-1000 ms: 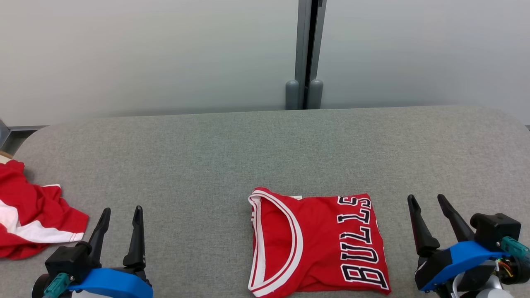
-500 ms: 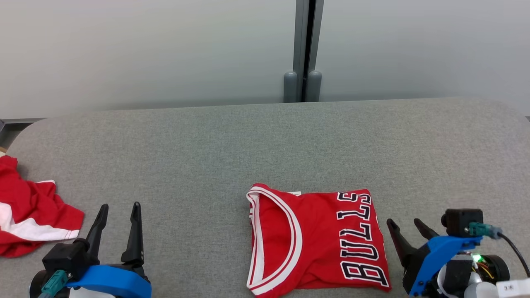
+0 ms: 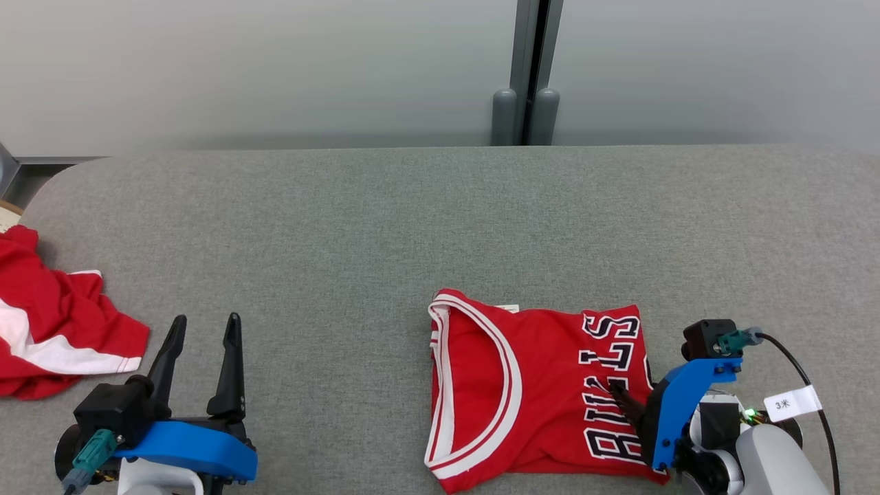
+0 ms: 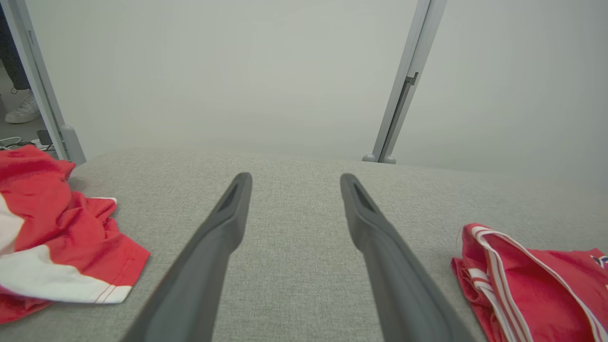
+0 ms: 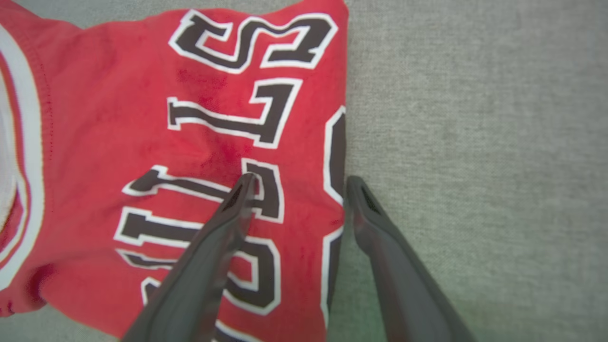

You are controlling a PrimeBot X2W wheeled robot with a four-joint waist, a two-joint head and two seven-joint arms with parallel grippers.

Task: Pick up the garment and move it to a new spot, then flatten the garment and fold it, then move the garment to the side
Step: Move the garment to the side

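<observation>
The garment [image 3: 536,385] is a red jersey with black "BULLS" lettering, folded into a rough square near the table's front edge, right of centre. It also shows in the left wrist view [image 4: 532,280] and the right wrist view [image 5: 142,118]. My right gripper [image 3: 629,405] points down over the garment's right edge. It is open [image 5: 300,179], with one finger over the lettering and the other over the grey cloth just beside the hem, and holds nothing. My left gripper [image 3: 207,318] is open and empty at the lower left [image 4: 295,176], well clear of the garment.
A second red and white garment [image 3: 55,337] lies crumpled at the table's left edge [image 4: 52,237]. The grey fabric table [image 3: 344,227] ends at a pale wall with a grey post [image 3: 526,117]. A person's shoe [image 4: 21,109] shows on the floor, far left.
My right gripper has swung in from the right of the garment and tipped down over its right edge. The head camera has shifted a little. The left gripper has stayed put.
</observation>
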